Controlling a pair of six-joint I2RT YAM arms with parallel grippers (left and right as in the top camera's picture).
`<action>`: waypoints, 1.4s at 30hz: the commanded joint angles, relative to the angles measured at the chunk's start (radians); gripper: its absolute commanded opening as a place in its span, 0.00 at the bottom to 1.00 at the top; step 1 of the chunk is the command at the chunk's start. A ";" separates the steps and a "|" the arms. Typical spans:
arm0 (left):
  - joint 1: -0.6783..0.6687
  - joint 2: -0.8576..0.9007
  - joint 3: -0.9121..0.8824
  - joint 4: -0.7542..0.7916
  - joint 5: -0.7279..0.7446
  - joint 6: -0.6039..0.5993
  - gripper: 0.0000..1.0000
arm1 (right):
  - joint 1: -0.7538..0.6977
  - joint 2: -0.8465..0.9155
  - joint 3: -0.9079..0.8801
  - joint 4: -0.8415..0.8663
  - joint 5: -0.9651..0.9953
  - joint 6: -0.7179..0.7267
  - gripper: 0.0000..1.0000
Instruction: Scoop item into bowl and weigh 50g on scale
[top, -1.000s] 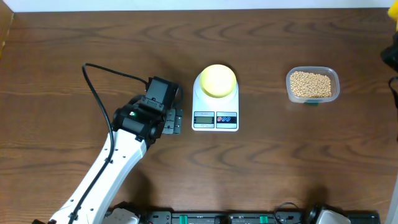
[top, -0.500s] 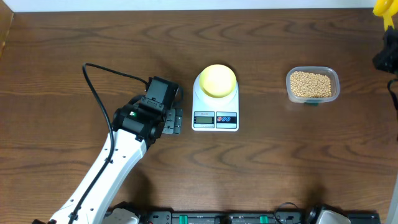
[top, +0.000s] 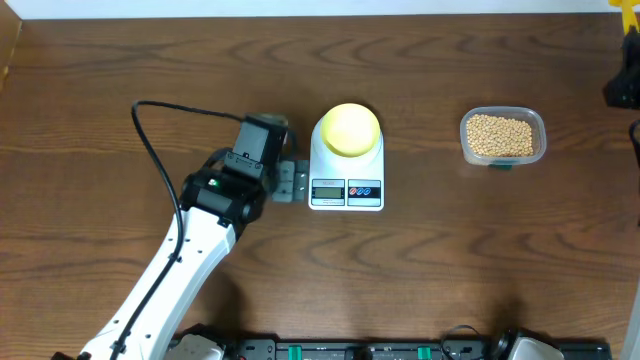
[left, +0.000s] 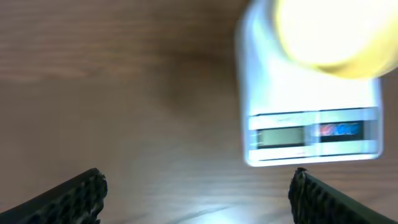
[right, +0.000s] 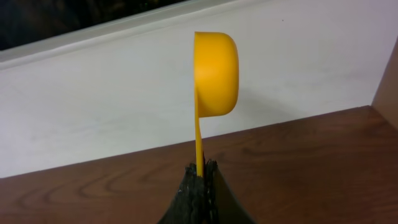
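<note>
Just now the left gripper (top: 291, 182) has moved a little to the right over the table (top: 450, 260). It now stands just beside the left edge of the white kitchen scale (top: 346, 190), close to the display, where a moment ago there was a clear gap. Its fingers are spread wide and hold nothing. In the left wrist view the scale front is blurred, so the arm seems to be in motion.

The pale-yellow bowl (top: 350, 129) sits on the platform of the scale, and I can see no beans in it. The beans (top: 500, 135) are all in the clear plastic tub (top: 541, 128), well apart to the right of the scale.

The right gripper (right: 200, 180) is pressed together on the thin handle of the yellow scoop (right: 216, 73). The scoop is held nearly level with its cup pointing to the back, and I see nothing in it. In the overhead view this arm has drifted almost out of the picture at the far right edge.

In my judgement the scooping has not started. The left gripper probably goes to steady the scale or press a button, perhaps to zero it. The number on the display is too small to read.
</note>
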 joint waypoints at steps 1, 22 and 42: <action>0.002 0.046 -0.004 0.049 0.343 0.079 0.95 | -0.004 -0.006 0.019 -0.002 -0.090 -0.016 0.01; -0.128 0.340 -0.016 0.239 0.151 -0.267 0.98 | -0.004 -0.006 0.019 -0.047 -0.104 -0.016 0.01; -0.271 0.466 -0.018 0.248 -0.165 -0.374 0.98 | -0.004 -0.006 0.019 -0.043 -0.104 -0.017 0.01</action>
